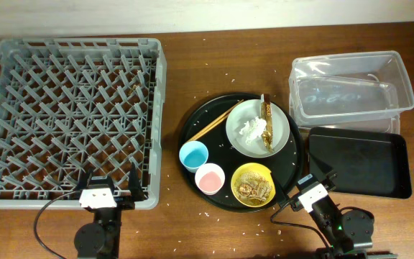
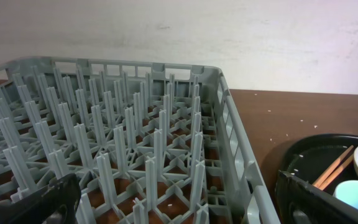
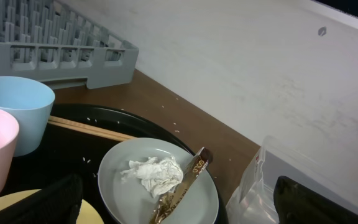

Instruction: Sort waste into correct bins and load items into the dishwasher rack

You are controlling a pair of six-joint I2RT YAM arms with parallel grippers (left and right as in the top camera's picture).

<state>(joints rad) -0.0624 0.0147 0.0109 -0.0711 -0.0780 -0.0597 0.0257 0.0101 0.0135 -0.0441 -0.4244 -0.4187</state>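
The table [image 1: 192, 237] is dark reddish-brown wood, and it spreads out beneath and ahead of both the left gripper [image 1: 113, 181] and the right gripper [image 1: 318, 177]. At its far edge, straight ahead of the left gripper, rises an off-white wall [image 2: 229, 37], matt and faintly scuffed. Ahead of the right gripper and up to its right, this wall carries a small dark mark [image 3: 321, 31]. The light is soft and even, and shadows on the wood are faint.

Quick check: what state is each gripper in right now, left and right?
Left gripper: open, fingers spread, holding nothing.
Right gripper: open, fingers spread, holding nothing.
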